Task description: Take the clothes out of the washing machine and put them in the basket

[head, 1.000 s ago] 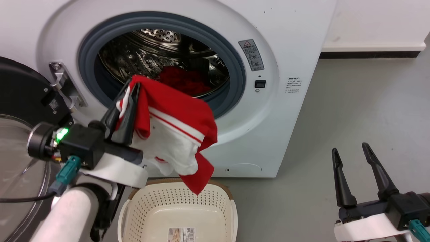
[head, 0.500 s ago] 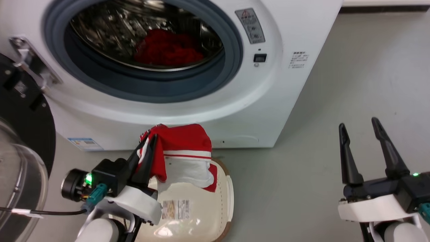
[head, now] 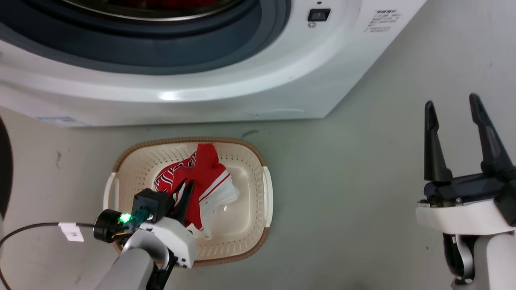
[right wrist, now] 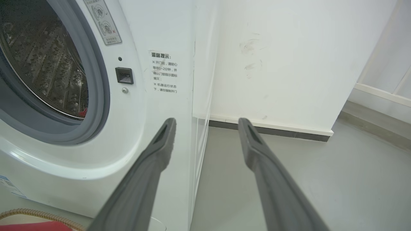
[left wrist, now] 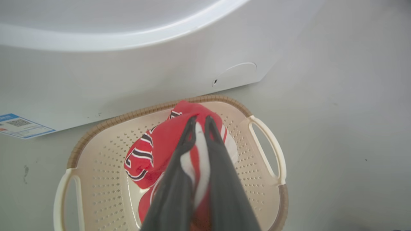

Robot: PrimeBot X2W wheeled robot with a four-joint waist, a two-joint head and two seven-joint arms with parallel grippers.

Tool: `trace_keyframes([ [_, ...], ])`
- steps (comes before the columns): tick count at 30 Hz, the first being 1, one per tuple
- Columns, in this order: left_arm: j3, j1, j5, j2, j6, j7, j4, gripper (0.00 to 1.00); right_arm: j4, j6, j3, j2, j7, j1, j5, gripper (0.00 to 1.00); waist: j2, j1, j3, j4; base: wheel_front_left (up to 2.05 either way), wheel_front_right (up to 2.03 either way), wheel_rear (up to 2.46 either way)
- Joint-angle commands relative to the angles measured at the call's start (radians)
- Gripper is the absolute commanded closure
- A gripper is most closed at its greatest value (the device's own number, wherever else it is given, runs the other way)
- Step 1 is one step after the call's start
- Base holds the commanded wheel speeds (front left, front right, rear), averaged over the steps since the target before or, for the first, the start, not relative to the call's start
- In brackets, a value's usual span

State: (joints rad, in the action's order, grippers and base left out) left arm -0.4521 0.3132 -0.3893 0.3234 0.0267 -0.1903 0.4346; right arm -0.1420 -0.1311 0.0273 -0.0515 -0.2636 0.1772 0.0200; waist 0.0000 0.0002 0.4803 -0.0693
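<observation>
Down low, left pincer [head: 185, 183] clamps red garment [head: 209, 169] inside basket [head: 177, 140].

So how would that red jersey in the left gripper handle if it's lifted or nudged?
Probably floppy: the red jersey sags in crumpled folds into the basket. Likely light, as the thin fingers of the left gripper pinch only a fold. Pushed, it would likely bunch rather than slide.

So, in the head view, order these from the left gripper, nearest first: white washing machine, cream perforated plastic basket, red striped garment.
1. The red striped garment, clamped in the left gripper.
2. The cream perforated plastic basket, around it.
3. The white washing machine, behind the basket.
</observation>
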Motion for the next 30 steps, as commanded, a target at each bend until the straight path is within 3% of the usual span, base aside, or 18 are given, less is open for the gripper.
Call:
trace_keyframes([
  [1,-0.002,0.033,0.001,-0.010,0.010,-0.011,0.041,1.00,-0.007,0.001,0.002,0.002,-0.002,0.024,-0.005,0.00,0.0000,-0.0002,0.062,-0.016,0.00,0.00,0.00],
  [13,-0.061,0.335,0.022,-0.115,0.069,-0.036,0.545,1.00,-0.045,0.001,0.010,0.002,-0.002,0.115,-0.003,0.00,0.0000,-0.0002,0.259,-0.039,0.00,0.00,0.00],
  [17,-0.080,0.421,0.037,-0.124,0.077,-0.025,0.682,1.00,-0.057,0.001,0.012,0.003,-0.002,0.139,-0.011,0.00,0.0000,-0.0002,0.318,-0.049,0.00,0.00,0.00],
  [27,-0.176,0.527,0.114,-0.129,0.083,0.012,0.827,0.97,-0.062,0.001,0.014,0.002,-0.002,0.168,-0.023,0.00,0.0000,-0.0002,0.376,-0.064,0.00,0.00,0.00],
  [28,-0.183,0.529,0.120,-0.129,0.084,0.011,0.830,0.23,-0.060,0.001,0.011,0.002,-0.002,0.170,-0.021,0.00,0.0000,-0.0002,0.371,-0.064,0.00,0.00,0.00],
  [29,-0.190,0.529,0.125,-0.129,0.084,0.000,0.832,0.00,-0.056,0.001,0.009,0.002,-0.002,0.170,-0.020,0.00,0.0000,-0.0002,0.365,-0.064,0.00,0.00,0.00],
  [30,-0.197,0.525,0.128,-0.130,0.085,-0.008,0.835,0.00,-0.052,0.001,0.007,0.002,-0.002,0.169,-0.021,0.00,0.0000,-0.0002,0.357,-0.064,0.00,0.00,0.00],
])
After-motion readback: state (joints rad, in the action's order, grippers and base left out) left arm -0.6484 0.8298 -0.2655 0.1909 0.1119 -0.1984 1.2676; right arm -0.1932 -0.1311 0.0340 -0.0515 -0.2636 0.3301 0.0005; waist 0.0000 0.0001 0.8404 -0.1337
